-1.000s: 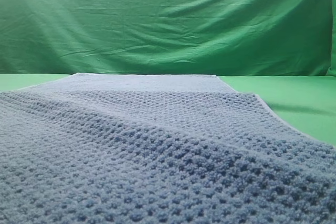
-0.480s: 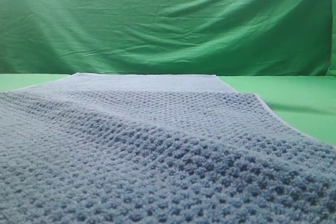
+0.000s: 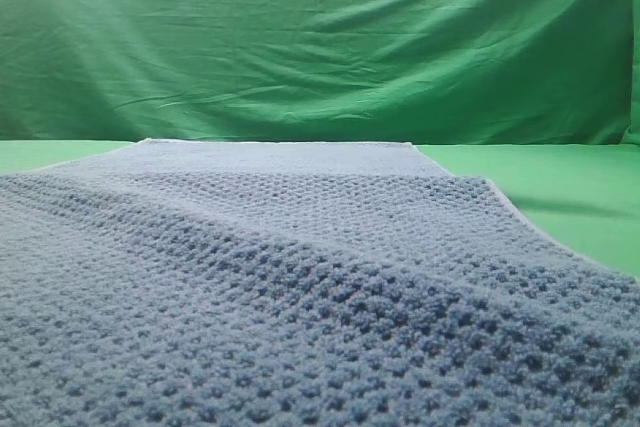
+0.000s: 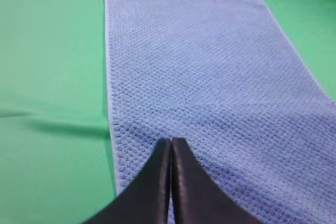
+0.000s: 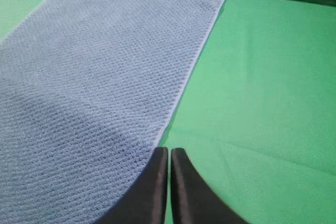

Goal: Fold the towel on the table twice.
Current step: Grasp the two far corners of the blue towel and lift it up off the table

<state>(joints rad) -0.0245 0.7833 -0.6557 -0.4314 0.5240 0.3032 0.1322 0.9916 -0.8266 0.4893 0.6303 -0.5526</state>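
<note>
Both hands are pressed together with nothing between their dark fingers: the left hand (image 4: pixel 171 141) hovers over the left long edge of the large rectangular blue-grey waffle-weave towel (image 4: pixel 210 77), its tips at about 6 o'clock in the left wrist view, and the right hand (image 5: pixel 169 150) hovers right at the towel's right long edge, also at 6 o'clock in its own view, with the fingers lying partly over bare green. That towel (image 3: pixel 300 277) lies spread open and flat on the smooth bright green tabletop (image 3: pixel 570 187), its long sides running away from the arms toward 12 o'clock, its thin pale hem showing along the far short edge and both long edges. In the exterior high view it fills the lower frame from 7 to 5 o'clock, and neither hand shows there. Bare tabletop (image 4: pixel 52 77) lies at 9 o'clock of the towel and more (image 5: pixel 262 77) at 3 o'clock. Behind the tabletop, at 12 o'clock, hangs a wrinkled green cloth backdrop (image 3: pixel 320 37).
</note>
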